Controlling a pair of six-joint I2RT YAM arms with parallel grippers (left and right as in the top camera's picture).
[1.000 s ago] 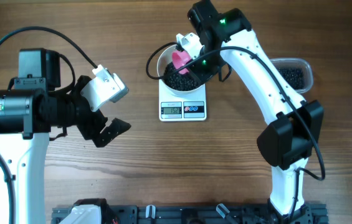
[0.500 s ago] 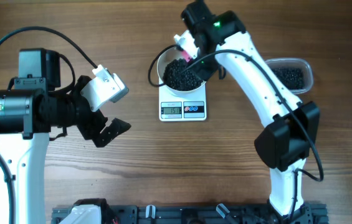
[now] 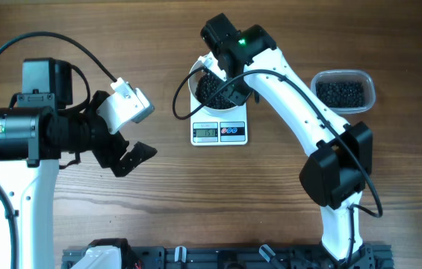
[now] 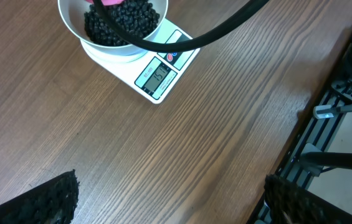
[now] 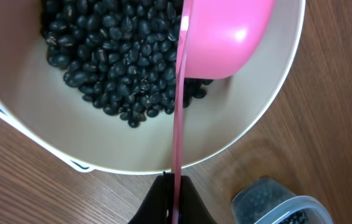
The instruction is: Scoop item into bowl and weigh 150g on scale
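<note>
Seen from overhead, the small white rectangular kitchen scale sits at the far middle of the table. It carries the round white bowl of tiny black beans. The right gripper hangs over the bowl, and a clear plastic tub of more beans lies to the right. The left gripper is well apart on the left, jaws spread wide. Its wrist view shows bowl and scale far ahead, between wide-set fingertips. The right wrist view shows jaws clamped narrow on the handle of a pink plastic scoop, with its cup over the beans inside the bowl's rim.
</note>
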